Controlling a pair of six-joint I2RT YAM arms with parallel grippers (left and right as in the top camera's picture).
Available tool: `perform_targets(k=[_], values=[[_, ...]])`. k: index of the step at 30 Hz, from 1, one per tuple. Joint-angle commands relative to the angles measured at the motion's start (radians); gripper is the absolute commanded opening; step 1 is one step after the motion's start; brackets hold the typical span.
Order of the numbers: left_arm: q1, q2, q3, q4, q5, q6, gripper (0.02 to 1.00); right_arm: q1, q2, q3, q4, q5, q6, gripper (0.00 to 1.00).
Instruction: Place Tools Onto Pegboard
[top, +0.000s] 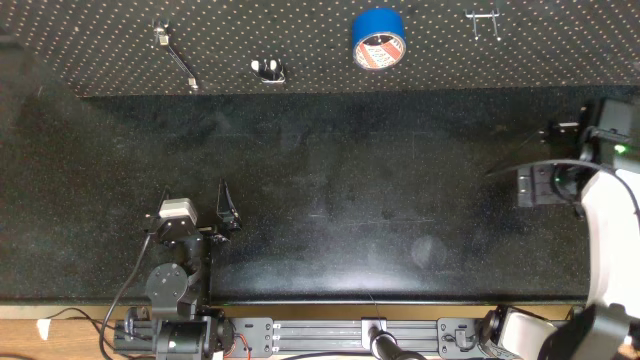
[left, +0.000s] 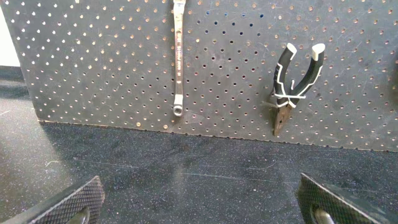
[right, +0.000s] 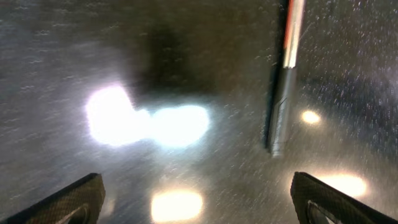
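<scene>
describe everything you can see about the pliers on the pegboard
The pliers hang on the pegboard nose down. Their two black handles with white tips spread upward in a V, and the dull metal nose ends just above the board's lower edge. A white hook wraps them near the pivot and holds them to the board. In the top view they sit between the wrench and the blue tape roll, touching neither.

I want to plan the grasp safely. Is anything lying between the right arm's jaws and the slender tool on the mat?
Nothing visible does. The slender tool lies alone on the dark mat, ahead of the open jaws, with only bare surface in between.
</scene>
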Motion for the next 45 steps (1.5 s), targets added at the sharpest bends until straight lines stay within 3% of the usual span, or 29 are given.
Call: perform_targets(k=[1,6,13,45], values=[[-0.004,-0.009,-0.002,-0.007,0.010,0.002,0.996,-0.114,0.088,-0.016,0.053,-0.035,-0.142,0.978],[-0.004,-0.009,-0.002,-0.007,0.010,0.002,0.998,-0.201,0.148,-0.016,0.093,-0.137,-0.251,0.993],[-0.004,-0.009,-0.002,-0.007,0.010,0.002,0.996,-0.250,0.206,-0.015,0.116,-0.136,-0.293,1.000],[-0.004,-0.009,-0.002,-0.007,0.010,0.002,0.996,-0.252,0.319,-0.010,0.209,-0.136,-0.322,0.980]])
